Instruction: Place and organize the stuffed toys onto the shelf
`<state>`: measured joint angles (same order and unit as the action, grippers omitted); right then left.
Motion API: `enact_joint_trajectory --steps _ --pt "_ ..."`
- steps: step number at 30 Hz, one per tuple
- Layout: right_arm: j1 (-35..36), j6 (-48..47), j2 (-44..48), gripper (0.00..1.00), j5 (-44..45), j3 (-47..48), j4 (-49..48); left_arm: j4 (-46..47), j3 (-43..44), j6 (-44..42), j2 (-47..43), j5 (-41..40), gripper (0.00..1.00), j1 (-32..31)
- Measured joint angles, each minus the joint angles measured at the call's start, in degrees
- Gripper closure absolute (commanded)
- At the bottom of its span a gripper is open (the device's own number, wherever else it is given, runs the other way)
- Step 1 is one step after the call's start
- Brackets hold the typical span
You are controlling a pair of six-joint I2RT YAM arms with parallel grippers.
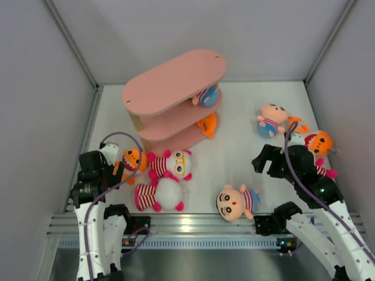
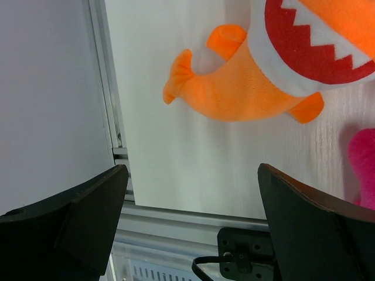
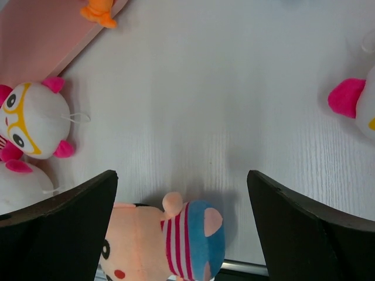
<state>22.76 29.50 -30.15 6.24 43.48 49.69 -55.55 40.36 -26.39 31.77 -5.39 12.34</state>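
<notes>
The stuffed toys lie mostly loose on the white table (image 1: 234, 158), with only two on the shelf (image 1: 176, 79). The shelf stands at the far middle of the table, set at an angle. A peach boy in blue shorts (image 1: 206, 95) sits at the right end of its middle tier, and an orange fish (image 1: 208, 124) rests on the bottom board below it.

Just in front of the shelf, a white-headed toy with yellow glasses (image 1: 173, 164) lies on its side. A second white-headed toy (image 1: 159, 195) lies just beside it, nearer the arms, its face hidden. Another orange fish (image 1: 133, 159) lies to their left, close ahead of the left gripper (image 1: 108, 167). That gripper's jaws are spread wide and grasp nothing, and the fish lies clear of the fingers in the left wrist view.

A peach boy (image 1: 237, 202) lies near the front edge. In the right wrist view he lies low between the fingers of the right gripper (image 3: 181, 175), which are parted with nothing held. On the right side lie a third peach boy (image 1: 270, 120) and an orange toy (image 1: 319, 142). A pink-footed toy (image 1: 331, 173) is partly hidden under the right arm.
</notes>
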Motion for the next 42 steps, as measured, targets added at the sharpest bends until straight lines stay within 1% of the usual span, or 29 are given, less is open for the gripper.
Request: enact_joint_trajectory --steps 3,5,7,8,10,13,15,16,17,19,20,23,26,31,34,37,39,40,41,42 --pt "0.0 0.0 -0.4 0.07 -0.6 0.0 -0.1 -0.1 0.2 0.1 0.0 0.1 0.02 0.0" --pt "0.0 -1.8 -0.8 0.07 -2.6 0.3 -0.4 -0.8 1.4 -0.3 0.7 1.1 0.02 0.0" --pt "0.0 -4.7 -2.3 0.06 -5.4 2.6 -0.3 -1.1 3.3 -1.0 1.8 3.2 0.02 0.0" --pt "0.0 -5.9 -3.6 0.06 -6.4 5.0 -0.1 -1.1 4.5 -1.3 2.7 4.3 0.02 0.0" --pt "0.0 -7.5 -8.5 0.05 -6.7 12.7 0.7 -1.1 7.0 -1.1 5.4 6.7 0.02 0.0" --pt "-0.2 -9.7 -19.4 0.04 -7.3 27.9 -0.1 -1.0 10.9 1.4 12.0 8.5 0.02 0.0" --pt "-2.3 -10.7 -25.0 0.11 -10.4 32.5 -2.9 -0.9 12.9 3.1 16.7 8.9 0.02 0.0" --pt "-5.3 -10.8 -28.0 0.13 -14.1 33.1 -4.9 -0.5 13.5 3.9 19.0 8.9 0.02 0.0" --pt "-8.8 -10.4 -30.3 0.16 -16.9 32.6 -6.1 -0.2 13.7 4.5 20.9 8.9 0.02 0.0" --pt "-17.6 -8.4 -34.5 0.17 -22.4 29.6 -10.2 -0.2 13.7 5.6 23.2 8.8 0.02 0.0" --pt "-23.3 -6.7 -37.1 0.17 -23.5 26.7 -12.9 -0.2 13.7 5.9 23.5 8.8 0.02 0.0" --pt "-31.8 -3.1 -40.2 0.16 -21.7 19.0 -16.9 -0.2 13.7 6.3 22.8 9.0 0.02 0.0" --pt "-32.9 0.0 -41.3 0.17 -19.7 14.5 -19.2 -0.2 13.4 6.3 21.2 9.5 0.02 0.0" --pt "-32.6 7.0 -43.6 0.17 -16.2 8.0 -29.4 -0.2 12.9 6.3 20.6 9.9 0.02 0.0" --pt "-32.6 10.5 -48.2 0.17 -13.0 6.7 -32.7 -0.2 12.9 6.3 21.0 10.1 0.02 0.0" --pt "-32.6 12.4 -55.6 0.19 -11.8 7.8 -35.9 -0.2 12.9 6.3 21.7 10.1 0.02 0.0" --pt "-32.6 13.2 -60.6 0.31 -12.1 9.4 -37.3 -0.2 12.9 6.4 22.4 10.1 0.02 0.0" --pt "-32.6 13.7 -62.7 0.38 -12.5 10.1 -38.2 -0.2 12.9 6.4 22.6 10.1 0.02 0.0" --pt "-32.6 14.2 -64.2 0.59 -13.1 10.5 -39.2 -0.2 12.9 6.4 22.9 10.1 0.02 0.0" --pt "-32.6 14.4 -65.2 0.7 -13.9 10.8 -40.3 -0.2 12.9 6.4 23.2 10.1 0.02 0.0"
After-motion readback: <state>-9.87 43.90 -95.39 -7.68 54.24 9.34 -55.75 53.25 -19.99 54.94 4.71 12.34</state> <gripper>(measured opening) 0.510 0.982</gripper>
